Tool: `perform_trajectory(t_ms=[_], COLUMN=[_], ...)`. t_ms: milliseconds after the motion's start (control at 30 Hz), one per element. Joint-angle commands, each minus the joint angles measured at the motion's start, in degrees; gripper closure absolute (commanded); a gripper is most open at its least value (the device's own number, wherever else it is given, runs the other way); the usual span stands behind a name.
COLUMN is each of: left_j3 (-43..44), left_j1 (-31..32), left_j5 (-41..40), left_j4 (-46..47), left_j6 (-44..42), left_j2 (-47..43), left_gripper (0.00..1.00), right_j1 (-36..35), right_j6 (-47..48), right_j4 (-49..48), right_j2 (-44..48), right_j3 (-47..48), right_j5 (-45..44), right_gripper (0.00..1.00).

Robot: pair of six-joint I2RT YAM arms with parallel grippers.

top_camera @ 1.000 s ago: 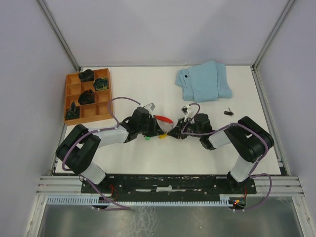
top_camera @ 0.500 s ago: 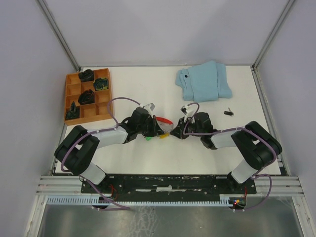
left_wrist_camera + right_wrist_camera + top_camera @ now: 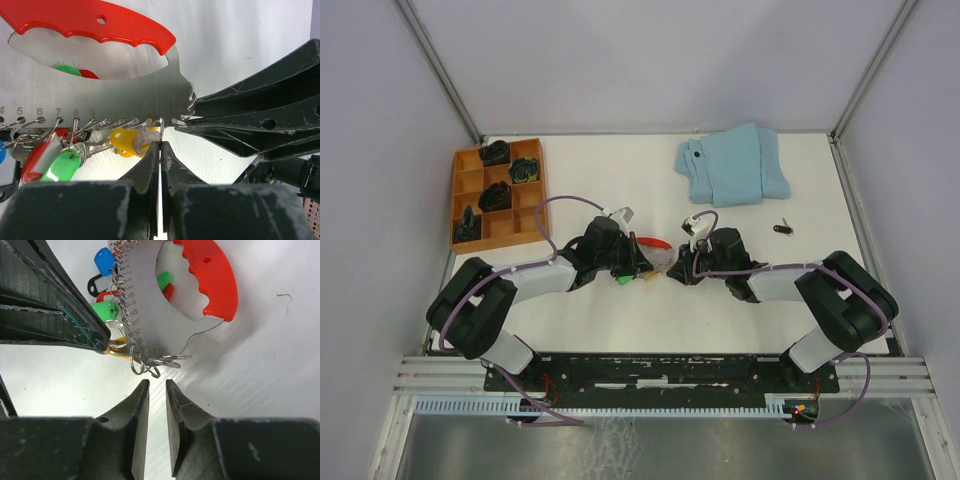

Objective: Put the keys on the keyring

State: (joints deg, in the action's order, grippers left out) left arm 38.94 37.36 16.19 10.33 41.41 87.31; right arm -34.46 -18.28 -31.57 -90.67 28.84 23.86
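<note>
White table (image 3: 620, 180) lies under the keyring (image 3: 115, 95), a wire ring on its plate edge clamped in the left fingers (image 3: 147, 172) beside the keys (image 3: 62, 167); the right fingers (image 3: 138, 412), narrowly apart and empty before the end rings (image 3: 147, 365), could push them away.

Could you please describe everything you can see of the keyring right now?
The keyring is a flat grey metal plate with a scalloped red plastic handle and numbered holes along one edge, hung with wire rings and coloured keys. The left gripper is shut on a wire ring at that edge; the right gripper, slightly open, faces its end rings.
</note>
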Motion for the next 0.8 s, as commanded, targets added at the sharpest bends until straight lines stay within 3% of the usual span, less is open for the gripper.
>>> perform_trajectory(t_ms=[0, 533, 767], left_j3=[0.3, 0.4, 0.3], left_j1=[0.3, 0.3, 0.3], left_j5=[1.1, 1.5, 1.7], left_j4=[1.6, 1.7, 1.8], left_j6=[1.3, 1.5, 1.5], left_j2=[-2.2, -2.0, -2.1], left_gripper=[0.97, 0.97, 0.97], right_j1=[-0.5, -3.0, -3.1], right_j6=[4.7, 4.6, 5.8], right_j4=[2.5, -2.7, -3.5], right_j2=[2.9, 4.5, 5.0], right_j3=[2.0, 0.8, 0.8], right_j5=[-3.1, -5.8, -7.0], right_gripper=[0.73, 0.73, 0.78])
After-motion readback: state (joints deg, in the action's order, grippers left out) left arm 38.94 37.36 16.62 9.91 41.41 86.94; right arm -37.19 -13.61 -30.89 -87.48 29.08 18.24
